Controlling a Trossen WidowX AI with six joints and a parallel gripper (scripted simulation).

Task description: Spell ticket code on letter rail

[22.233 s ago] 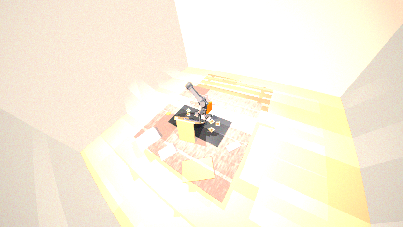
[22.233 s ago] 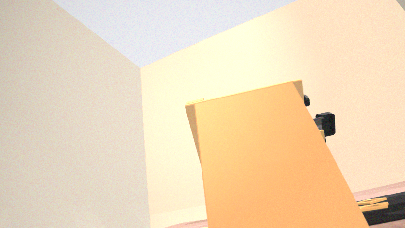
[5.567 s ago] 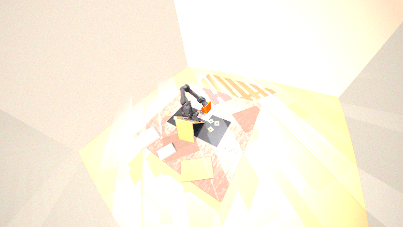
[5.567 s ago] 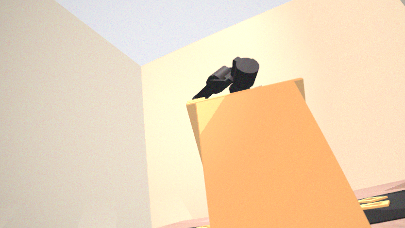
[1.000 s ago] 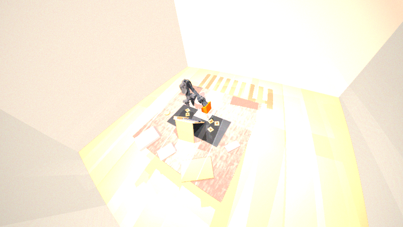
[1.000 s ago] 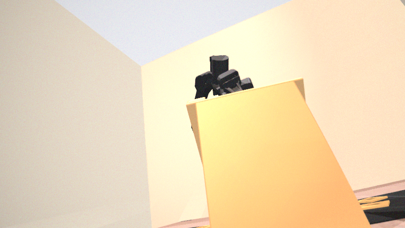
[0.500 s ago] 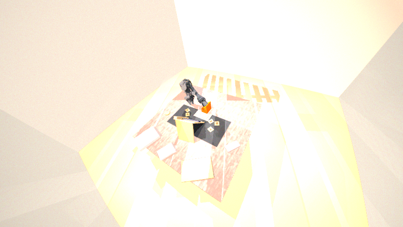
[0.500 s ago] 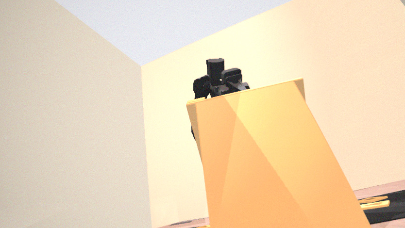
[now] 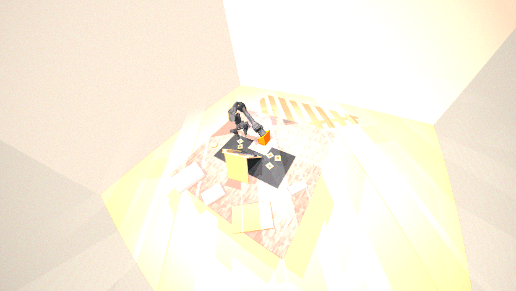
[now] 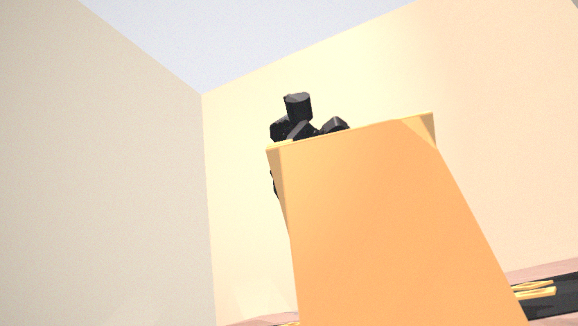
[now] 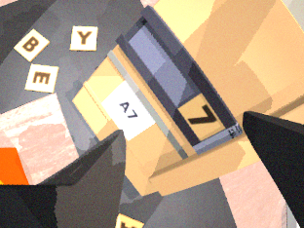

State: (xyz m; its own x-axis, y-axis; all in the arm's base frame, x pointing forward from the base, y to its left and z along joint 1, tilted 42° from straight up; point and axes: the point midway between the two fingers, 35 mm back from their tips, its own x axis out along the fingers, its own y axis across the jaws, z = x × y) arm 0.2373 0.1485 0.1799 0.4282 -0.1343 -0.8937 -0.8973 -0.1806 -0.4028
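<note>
Since the ticket [image 11: 138, 123] reads A7, you look about halfway: the 7 tile [image 11: 200, 118] sits in the rail [image 9: 242, 153] [image 11: 156, 63], at its lower-right end in the wrist view, apparently home. You still need the A on its left. Your best candidate is the cropped tile [image 9: 240, 146] [image 11: 129, 222] at that view's bottom edge; its letter isn't fully readable. B [image 9: 277, 158] [image 11: 31, 45], E [image 9: 270, 155] [image 11: 42, 78] and Y [image 9: 269, 165] [image 11: 84, 38] lie loose, upper left; you don't need them. Your pincer [image 9: 240, 135] [image 11: 185, 128] is well open, holding nothing. Pick, insert, push and release remain.
</note>
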